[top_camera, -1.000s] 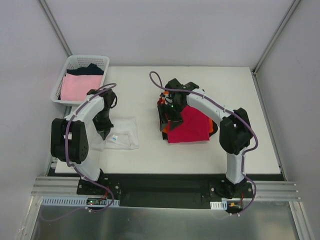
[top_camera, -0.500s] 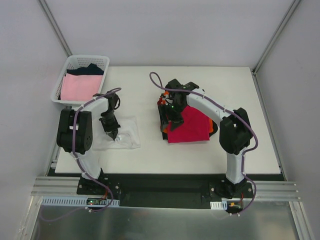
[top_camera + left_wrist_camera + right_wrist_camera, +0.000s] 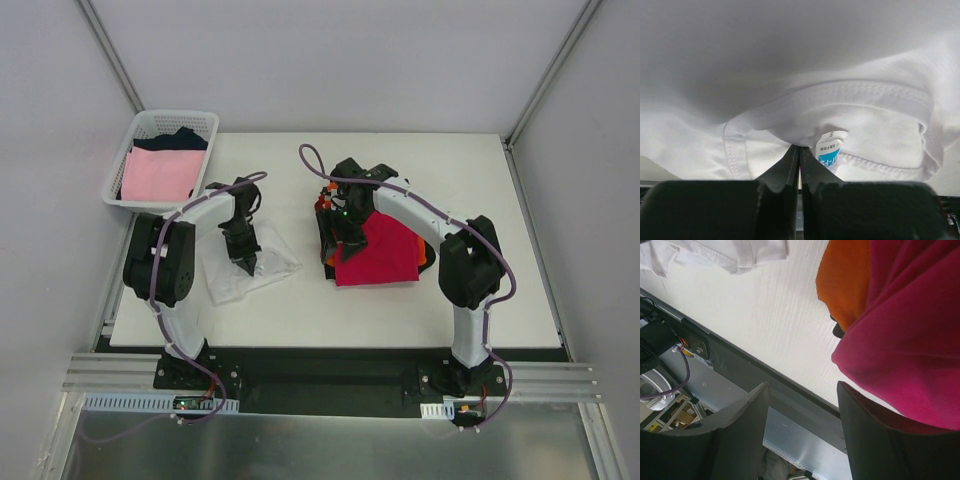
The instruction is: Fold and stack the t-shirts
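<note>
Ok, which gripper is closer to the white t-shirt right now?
Left. The left gripper is shut on the white t-shirt, pinching cloth beside the label. The right gripper is open, apart from it, at the magenta t-shirt.

We see only a sliver of the black t-shirt (image 3: 838,331), rest is under the magenta-red t-shirt (image 3: 905,340). Pale pink t-shirt (image 3: 160,173) covers most of navy t-shirt (image 3: 180,138). Label (image 3: 829,150) txt on white t-shirt (image 3: 865,115) shows size S.

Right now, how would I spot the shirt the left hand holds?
On the white table, look near the white plastic lattice basket, far left. The rumpled white cloth t-shirt is pinched by the left hand; its neighbours, a magenta-red shirt and an orange shirt, lie stacked.
</note>
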`<state>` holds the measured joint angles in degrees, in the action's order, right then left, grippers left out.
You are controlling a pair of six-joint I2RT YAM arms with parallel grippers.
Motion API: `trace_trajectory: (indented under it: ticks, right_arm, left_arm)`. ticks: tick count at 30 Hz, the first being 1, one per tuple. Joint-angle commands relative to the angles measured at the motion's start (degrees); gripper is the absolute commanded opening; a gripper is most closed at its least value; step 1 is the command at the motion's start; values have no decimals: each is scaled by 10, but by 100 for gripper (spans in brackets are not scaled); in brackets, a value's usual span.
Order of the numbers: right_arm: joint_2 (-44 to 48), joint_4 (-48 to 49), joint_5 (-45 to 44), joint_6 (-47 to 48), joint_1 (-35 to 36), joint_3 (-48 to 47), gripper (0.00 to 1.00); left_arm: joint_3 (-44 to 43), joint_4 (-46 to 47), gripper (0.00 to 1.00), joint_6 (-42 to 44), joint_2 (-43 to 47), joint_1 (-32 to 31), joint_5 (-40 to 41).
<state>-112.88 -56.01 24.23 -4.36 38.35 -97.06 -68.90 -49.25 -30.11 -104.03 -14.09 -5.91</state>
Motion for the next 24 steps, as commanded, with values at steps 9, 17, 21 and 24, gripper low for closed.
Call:
trace_trajectory:
  ticks: [9,17,21,24]
  right_arm:
    - [0,-15,8,21,-1,-14,76]
    - [-63,6,100,34,-26,-81,93]
    - [-85,70,162,-19,-42,-96,93]
    - [-116,116,192,-57,-46,-132,93]
  left_arm:
    - [-39,-26,0,-8,8,-25,28]
    - [-89,-63,37,-78,127,-24,74]
    - [-62,-10,54,-122,229,-25,33]
    - [-5,32,56,-170,302,-25,54]
